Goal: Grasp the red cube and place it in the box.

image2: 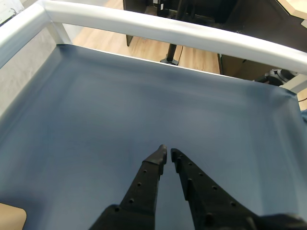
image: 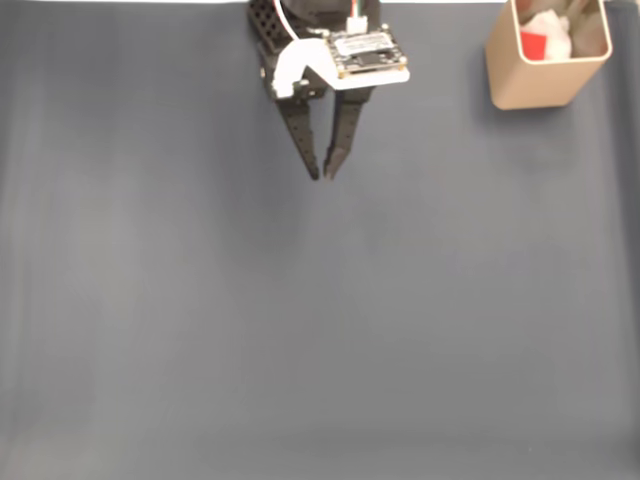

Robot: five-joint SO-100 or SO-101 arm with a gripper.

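Note:
The red cube (image: 534, 46) lies inside the tan box (image: 530, 85) at the top right of the fixed view, next to some white crumpled material. My black gripper (image: 324, 173) hangs at the top centre, well to the left of the box, fingertips nearly touching with nothing between them. In the wrist view the gripper (image2: 168, 154) points at bare blue-grey mat, and a tan corner of the box (image2: 9, 218) shows at the bottom left.
A blue-grey mat (image: 300, 330) covers the table. The wrist view shows a white rail (image2: 168, 31) along the mat's far edge, with wooden floor and dark furniture beyond it.

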